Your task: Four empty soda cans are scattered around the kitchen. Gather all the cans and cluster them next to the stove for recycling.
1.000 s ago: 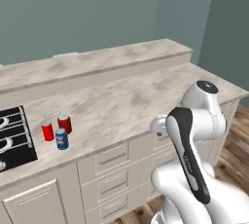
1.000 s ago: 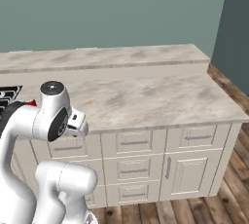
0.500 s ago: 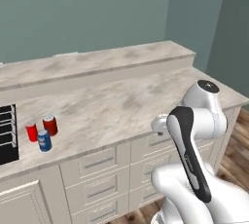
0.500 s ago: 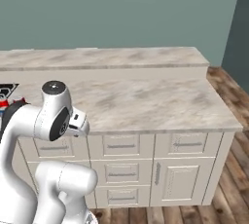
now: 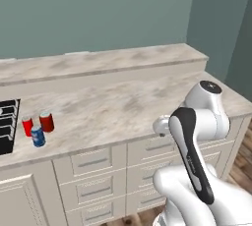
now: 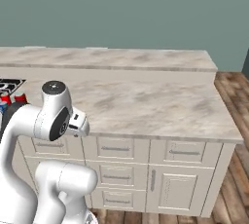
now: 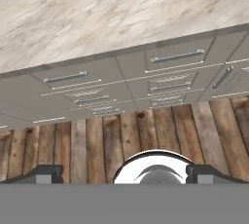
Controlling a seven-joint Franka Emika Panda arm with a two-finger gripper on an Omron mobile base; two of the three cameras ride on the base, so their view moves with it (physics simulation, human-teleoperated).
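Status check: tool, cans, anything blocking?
Tool open, empty. Three soda cans clustered beside stove. Counter unobstructed.

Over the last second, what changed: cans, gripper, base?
The whole picture shifted, so the base drove and the cameras went with it; the cans themselves did not move. Three soda cans keep the same cluster beside the stove on the counter. The gripper stayed open and empty, looking down at the drawers and wood floor. Nothing taken or released.
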